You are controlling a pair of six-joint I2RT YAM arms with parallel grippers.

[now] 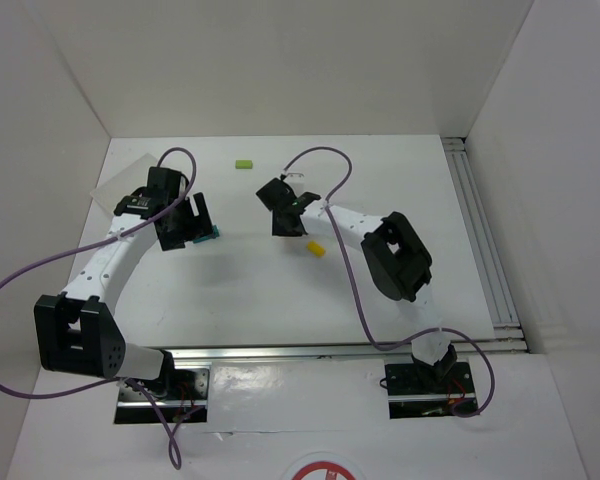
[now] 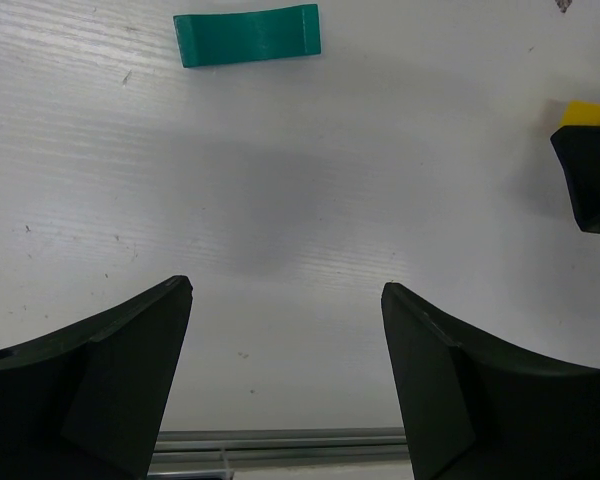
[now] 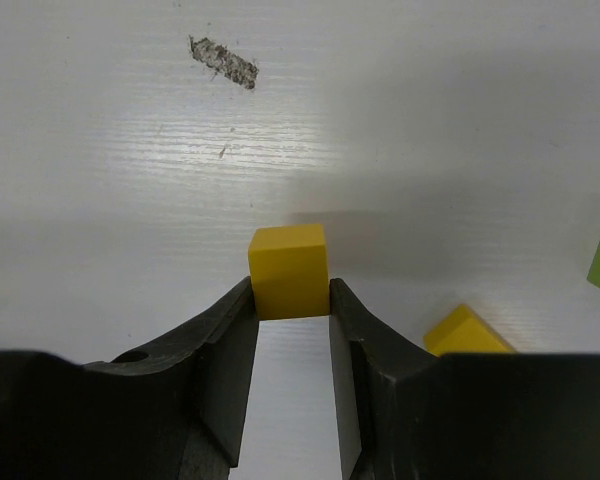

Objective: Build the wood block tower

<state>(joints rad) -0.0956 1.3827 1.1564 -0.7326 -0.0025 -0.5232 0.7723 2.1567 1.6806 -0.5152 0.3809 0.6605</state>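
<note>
**Left.** The left gripper (image 2: 285, 290) hovers over the table (image 1: 400, 180) with its jaws spread wide and nothing between them. The teal arch (image 2: 247, 35) lies flat on the table just beyond its fingertips, untouched. From above, it sits just beside that gripper on the near-right side.

**Centre, far.** The light green block (image 1: 243, 164) lies alone, well apart from both grippers.

**Right of centre.** The right gripper (image 3: 289, 300) is drawn narrow and clamps a yellow block (image 3: 288, 262) by two opposite faces, at the very tips of its fingers. It cannot be told whether the block rests on the table or hangs just above it. A second yellow block (image 3: 465, 333) lies on the table near this gripper, to its near right.

**Step in hand (judged).** The yellow block is being placed as the first pillar. No part of the tower stands yet.

**Procedure for a sound placement:**
1. Select a bare spot between the two arms, clear of the second yellow block.
2. Lower the held block with its bottom face level, so that it lands flat and not on an edge.
3. Open the jaws evenly and only a little, then lift straight up.
4. Leave room beside it for the light green block. The gap between the pillars must not exceed the span of the teal arch.

**Caution.** The hold is at the fingertips only, so a sideways drag on release is likely to twist or tip the block.
</note>
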